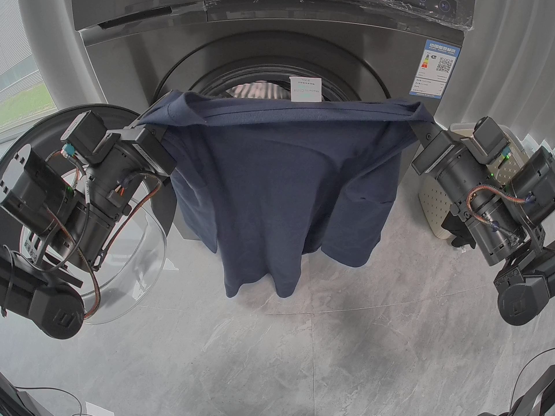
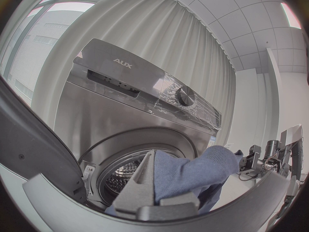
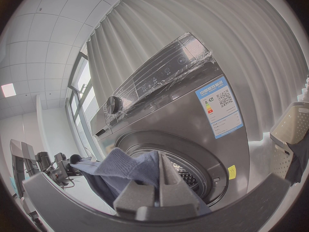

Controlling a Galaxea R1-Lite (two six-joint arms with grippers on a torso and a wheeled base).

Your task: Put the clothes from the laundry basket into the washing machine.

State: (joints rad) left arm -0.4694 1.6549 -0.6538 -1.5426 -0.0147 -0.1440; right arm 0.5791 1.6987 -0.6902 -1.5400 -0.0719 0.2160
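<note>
A navy blue shirt (image 1: 277,186) hangs stretched out in front of the washing machine (image 1: 277,36), whose round opening (image 1: 263,88) shows behind its top edge. My left gripper (image 1: 155,121) is shut on the shirt's left top corner, and my right gripper (image 1: 421,127) is shut on the right top corner. In the left wrist view the blue shirt (image 2: 190,174) is pinched between the fingers (image 2: 138,184), with the drum (image 2: 124,174) beyond. In the right wrist view the shirt (image 3: 125,169) is clamped between the fingers (image 3: 173,184). The shirt's hem dangles above the floor.
The machine's glass door (image 1: 115,261) stands open on the left, behind my left arm. A cream laundry basket (image 1: 439,197) sits on the floor at the right, with dark cloth (image 3: 299,158) over its rim. Grey tiled floor (image 1: 324,348) lies in front.
</note>
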